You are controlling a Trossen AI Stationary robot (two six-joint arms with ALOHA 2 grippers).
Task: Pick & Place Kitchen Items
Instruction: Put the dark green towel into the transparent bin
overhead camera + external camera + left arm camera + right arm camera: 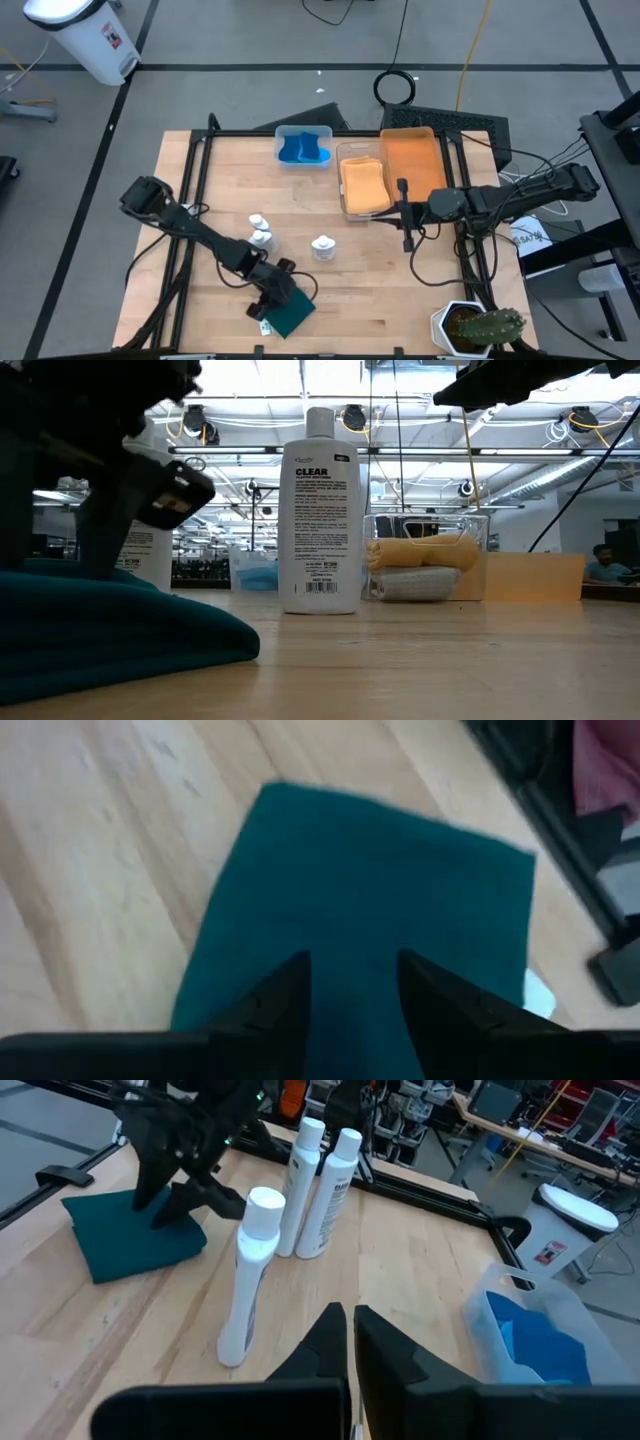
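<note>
Left arm reaching from the table's left edge toward the near edge, left gripper (283, 292) down on the green cloth (291, 315), which lies flat near the front edge, left of centre. Fingers (283, 1000) part open, tips pressed on the cloth's top surface; from the left wrist, cloth fills the gap between them. Whether the cloth is pinched or only touched, cannot tell. A small white tag (266, 326) peeking out at the cloth's edge.

Just behind the cloth, two white bottles (260, 231) standing upright side by side, touching or nearly so. Further right, a third bottle (323, 246) upright alone near the table's middle, well apart from the pair.

At the back, a clear bin (303, 146) holding blue cloth pieces (302, 150). To its right, a second clear bin (364, 184) with a yellow cloth (365, 185) on top; in the low view a grey cloth (418, 583) showing beneath the yellow one. Beside that bin, touching it, an orange tray (412, 158).

Right arm stretched in from the right edge, right gripper (405, 213) hanging just in front of the bin and tray, fingers closed together, holding nothing.

At the front right corner, a potted cactus (480, 327).
</note>
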